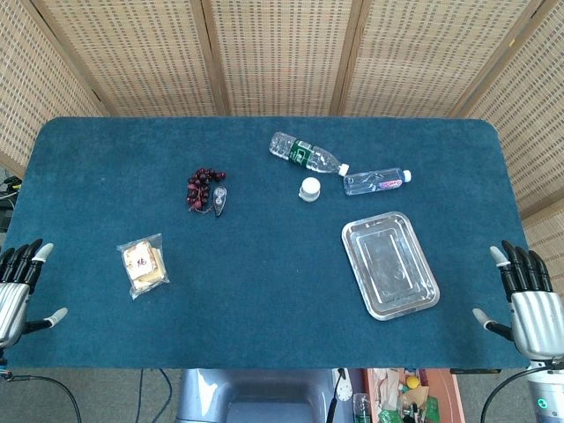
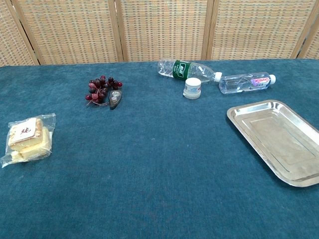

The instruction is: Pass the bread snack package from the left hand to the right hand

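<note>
— Both hands were seen in the head view: the left hand (image 1: 18, 291) at the table's left edge and the right hand (image 1: 527, 304) at its right edge, fingers spread apart, nothing held.

— And the bread snack package (image 1: 144, 266)?

— It was found lying flat on the blue table (image 1: 264, 291), near the left hand but untouched.

— In the chest view?

— No hands were shown. The package (image 2: 27, 139) was seen at far left, well apart from the steel tray (image 2: 279, 142), the grapes (image 2: 102, 89) and two water bottles (image 2: 187, 69) (image 2: 246, 82) behind.
</note>
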Tool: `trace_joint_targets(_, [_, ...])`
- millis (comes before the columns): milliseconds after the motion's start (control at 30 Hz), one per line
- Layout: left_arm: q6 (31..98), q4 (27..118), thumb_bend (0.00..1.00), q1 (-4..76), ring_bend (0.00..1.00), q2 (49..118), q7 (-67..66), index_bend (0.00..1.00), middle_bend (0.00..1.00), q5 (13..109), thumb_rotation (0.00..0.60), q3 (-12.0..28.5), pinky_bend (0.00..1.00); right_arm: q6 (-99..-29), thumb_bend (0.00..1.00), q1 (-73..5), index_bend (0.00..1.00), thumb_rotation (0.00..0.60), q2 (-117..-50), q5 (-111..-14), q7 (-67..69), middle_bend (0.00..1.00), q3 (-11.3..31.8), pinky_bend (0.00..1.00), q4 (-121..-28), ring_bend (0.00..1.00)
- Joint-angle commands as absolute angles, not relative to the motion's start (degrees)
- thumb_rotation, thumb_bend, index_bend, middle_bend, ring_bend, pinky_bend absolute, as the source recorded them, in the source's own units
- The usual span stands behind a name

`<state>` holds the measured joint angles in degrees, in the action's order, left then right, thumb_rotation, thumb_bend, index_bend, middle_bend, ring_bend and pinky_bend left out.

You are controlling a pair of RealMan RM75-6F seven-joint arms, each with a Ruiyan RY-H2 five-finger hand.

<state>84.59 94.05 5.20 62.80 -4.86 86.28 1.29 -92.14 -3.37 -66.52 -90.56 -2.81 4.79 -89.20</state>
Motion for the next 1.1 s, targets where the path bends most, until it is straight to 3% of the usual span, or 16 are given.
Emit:
trace_joint_targets(33, [84.61,94.03,0.0,5.16,0.0,62.97,-5.23,0.0,0.0,85.98,0.6,1.41,0.0,-92.11,0.0,-3.37,0.0,0.6,-66.46,-90.61,-2.86,0.0,4.77,0.0,-89.3,0.0])
trace_joint_targets(333, [79.22,91.62,0.0,8.01,0.0,64.77,-4.71,0.0,0.0,84.46,0.6,1.94,0.0,-91.34,0.0,-3.45,0.0,0.6,-66.35,-90.45,-3.72,0.0,4.51,0.0,-89.98,0.0])
trace_joint_targets(733, [54.65,79.31,0.0,22.63,0.0,74.28,2.56,0.0,0.0,80.07,0.6,4.04,0.0,-87.34,0.0,-4.79,0.0,0.6,-66.97,-88.03,-5.65,0.0,4.66,0.0,-89.62,0.0])
trace_joint_targets(900, [52.18,75.72,0.0,24.95,0.0,77.59,3.75,0.0,0.0,78.53,0.6,5.04,0.01,-86.64,0.0,-4.96,0.0,0.6,-67.01,-86.98,-5.26,0.0,4.95,0.0,-89.25,0.0])
trace_joint_targets(933, [51.52,75.08,0.0,25.4,0.0,78.12,3.88,0.0,0.0,78.08,0.6,5.19,0.03,-86.52,0.0,-5.01,0.0,0.6,-67.02,-86.78,-5.19,0.0,5.03,0.0,-89.16,0.0])
trace_joint_targets(1033, [50.06,74.05,0.0,26.53,0.06,79.08,3.53,0.01,0.07,76.93,0.6,5.58,0.26,-86.37,0.0,-5.13,0.0,0.6,-67.16,-86.34,-4.95,0.0,5.3,0.0,-88.87,0.0])
trace_joint_targets(1100, [50.17,73.55,0.0,26.91,0.23,79.69,3.71,0.18,0.28,76.53,0.6,5.98,0.42,-86.22,0.0,-5.19,0.0,0.6,-67.25,-86.03,-4.77,0.0,5.43,0.0,-88.62,0.0])
